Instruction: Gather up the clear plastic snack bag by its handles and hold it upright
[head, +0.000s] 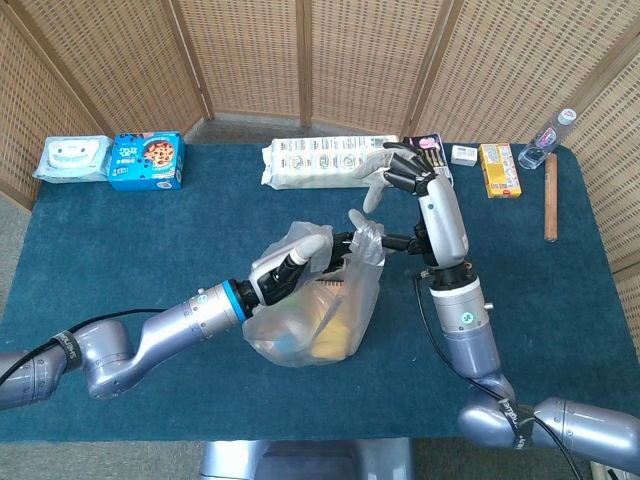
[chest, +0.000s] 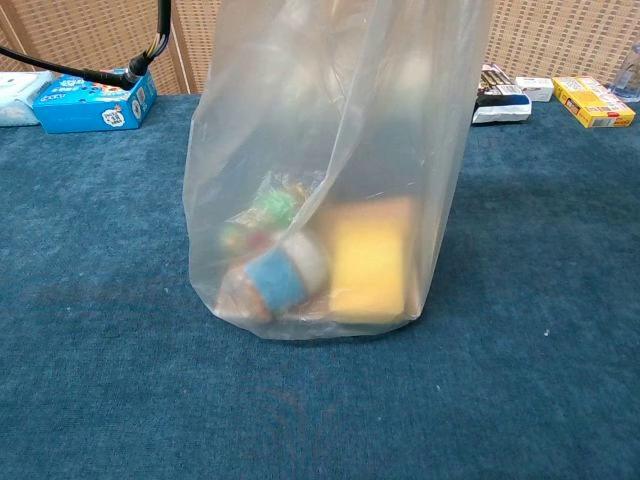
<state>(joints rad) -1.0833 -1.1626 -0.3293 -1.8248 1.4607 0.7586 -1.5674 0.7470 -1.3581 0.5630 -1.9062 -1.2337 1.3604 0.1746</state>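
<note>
Film of the clear plastic snack bag, mid-table on blue cloth, looks limp, slippery and bottom-heavy. Left hand bunches its mouth. Handles at one o'clock seem the best hold; right hand partly open, empty.

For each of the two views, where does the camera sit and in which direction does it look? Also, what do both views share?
Head view: high above the near table edge, looking down at the blue table; both arms show, the left robot hand at the top of the clear plastic snack bag, the right robot hand raised beyond it.
Chest view: low, near table height, facing forward across the table at the bag; only a black cable shows, no robot hand.
Shared: the bag, the blue cookie box and the yellow box.
</note>
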